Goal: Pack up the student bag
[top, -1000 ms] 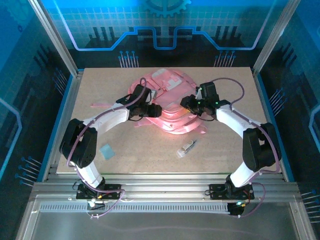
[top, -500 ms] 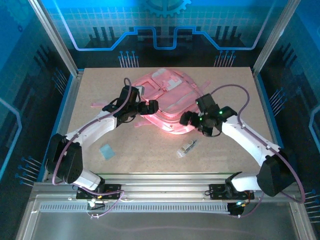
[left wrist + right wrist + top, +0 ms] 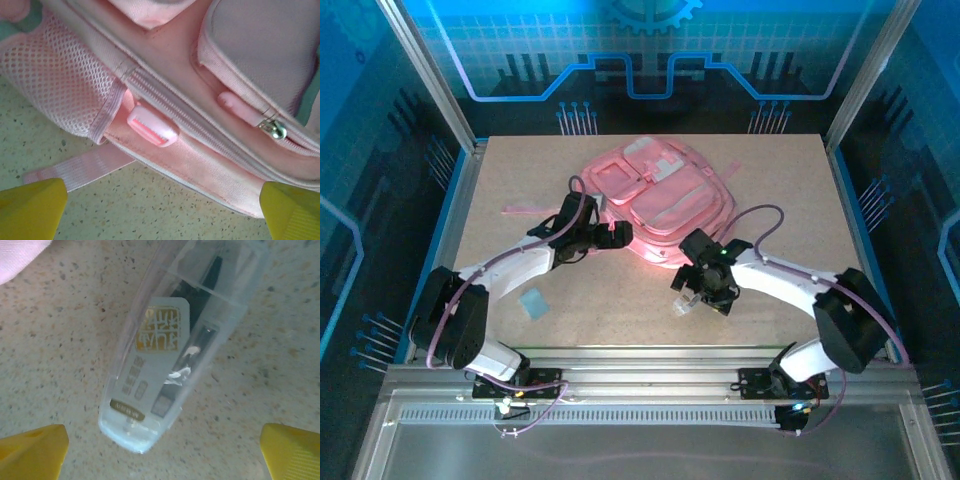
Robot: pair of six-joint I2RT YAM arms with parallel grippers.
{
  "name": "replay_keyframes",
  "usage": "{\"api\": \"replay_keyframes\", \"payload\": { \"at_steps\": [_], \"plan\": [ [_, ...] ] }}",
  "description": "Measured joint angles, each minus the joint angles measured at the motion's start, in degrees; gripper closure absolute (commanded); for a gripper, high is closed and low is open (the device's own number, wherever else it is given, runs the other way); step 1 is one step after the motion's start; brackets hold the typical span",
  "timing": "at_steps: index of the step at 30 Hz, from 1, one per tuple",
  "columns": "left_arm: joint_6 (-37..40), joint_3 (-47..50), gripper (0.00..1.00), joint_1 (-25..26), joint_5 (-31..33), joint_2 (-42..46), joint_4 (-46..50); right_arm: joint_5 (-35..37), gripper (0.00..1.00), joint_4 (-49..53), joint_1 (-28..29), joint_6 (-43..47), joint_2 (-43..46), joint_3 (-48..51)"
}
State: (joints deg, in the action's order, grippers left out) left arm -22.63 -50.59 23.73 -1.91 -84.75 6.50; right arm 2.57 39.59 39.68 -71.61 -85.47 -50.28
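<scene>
Transparent plastic case [image 3: 167, 360] beside the student bag [image 3: 665, 195] is being straddled for pickup by the right gripper [image 3: 161, 447], spread wide like the left gripper [image 3: 160, 210].

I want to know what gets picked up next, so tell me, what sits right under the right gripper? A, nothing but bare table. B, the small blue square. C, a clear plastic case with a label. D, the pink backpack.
C: in the right wrist view the clear plastic case lies on the table between the open jaws of the right gripper.
</scene>
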Motion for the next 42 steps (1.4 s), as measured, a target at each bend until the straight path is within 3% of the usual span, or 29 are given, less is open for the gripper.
{"api": "replay_keyframes", "payload": {
  "at_steps": [6, 13, 18, 21, 23, 26, 28, 38, 42],
  "plan": [
    [0.0, 1.0, 0.01, 0.0, 0.2, 2.4, 0.0, 0.6, 0.15, -3.3, 0.6, -2.6, -5.1, -1.5],
    [0.1, 1.1, 0.01, 0.0, 0.7, 3.2, 0.0, 2.1, 0.42, -4.3, 0.6, -4.5, -5.6, -1.4],
    [0.1, 1.1, 0.01, 0.0, 0.6, 3.2, 0.0, 3.7, 0.51, -3.9, 0.6, -4.0, -4.9, -1.3],
    [0.1, 1.1, 0.01, 0.0, 0.6, 3.2, 0.0, 5.0, 0.49, -3.0, 0.5, -3.0, -2.7, -1.1],
    [0.0, 1.1, 0.01, 0.0, 0.5, 3.2, -0.1, 5.5, 0.41, -2.8, 0.4, -2.1, -1.1, -0.9],
    [-0.1, 0.9, 0.01, 0.0, -0.2, 3.2, -0.5, 6.0, 0.2, -2.8, 0.2, -1.0, 0.4, 0.2],
    [-0.6, 0.5, 0.01, 0.0, -0.7, 3.2, -0.8, 5.8, 0.15, -2.8, 0.0, -0.3, 0.4, 0.8],
    [-1.4, -0.7, 0.01, 0.0, -1.4, 3.2, -1.3, 6.2, 0.17, -3.2, 0.6, -1.6, -5.0, -0.9],
    [-1.4, -0.7, 0.01, 0.0, -1.3, 3.2, -1.2, 6.6, 0.26, -3.3, 0.8, -2.6, -7.3, -1.9]
  ]
}}
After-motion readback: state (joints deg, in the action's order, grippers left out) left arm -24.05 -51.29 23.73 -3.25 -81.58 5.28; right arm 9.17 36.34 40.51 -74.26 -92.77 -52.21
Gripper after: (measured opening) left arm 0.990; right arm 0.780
